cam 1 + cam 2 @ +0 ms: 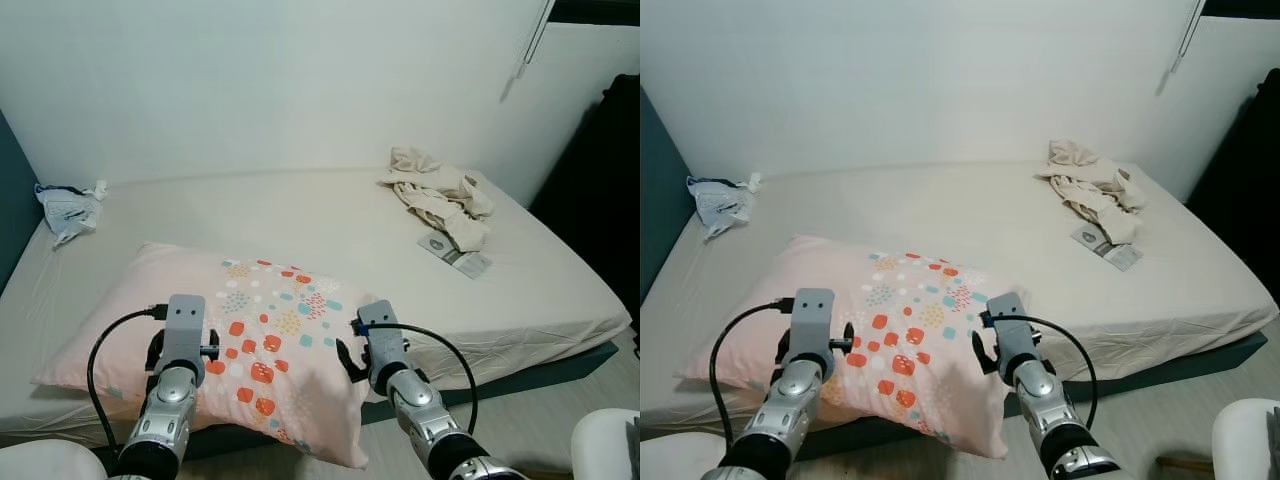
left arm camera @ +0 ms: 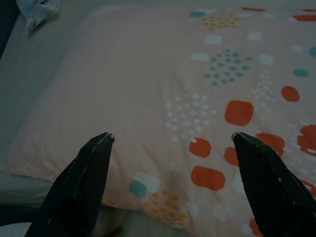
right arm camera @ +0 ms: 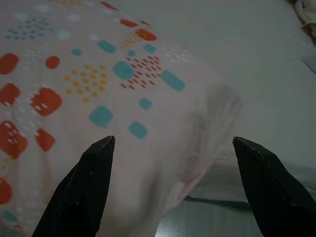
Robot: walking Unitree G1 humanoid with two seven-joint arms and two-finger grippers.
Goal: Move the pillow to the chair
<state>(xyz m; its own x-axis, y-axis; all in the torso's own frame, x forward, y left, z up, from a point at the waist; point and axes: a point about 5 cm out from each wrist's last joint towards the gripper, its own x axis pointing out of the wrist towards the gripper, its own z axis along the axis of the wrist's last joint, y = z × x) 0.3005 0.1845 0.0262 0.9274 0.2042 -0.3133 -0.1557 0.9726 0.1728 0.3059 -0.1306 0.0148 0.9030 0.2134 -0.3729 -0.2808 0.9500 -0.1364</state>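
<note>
We have both grippers raised over the near edge of the bed, and both stand wide open, holding nothing. The left gripper (image 2: 170,143) has its two black fingers spread above the near-left part of the soft pink pillow with orange, teal and yellow dot print (image 1: 250,330); the pillow's fabric lies between and beyond the fingertips, not yet touched as far as we can tell. The right gripper (image 3: 173,143) hovers over the pillow's near-right corner, which bulges between its jaws and droops over the mattress edge toward the floor.

We judge the step in hand to be the reach before a two-handed grasp. To do it well, we should lower both grippers evenly, let each set of jaws bite a good fold of cloth and filling, and close at matching points so the pillow lifts level, not swinging from one corner.

Beyond the jaws, the beige fitted sheet of the mattress (image 1: 330,215) stretches away. Far off to the right lies a crumpled cream cloth heap (image 1: 438,195), and far left a crumpled pale blue and white bag (image 1: 68,208). A white rounded seat edge (image 1: 605,440), perhaps the chair, sits near our right side.
</note>
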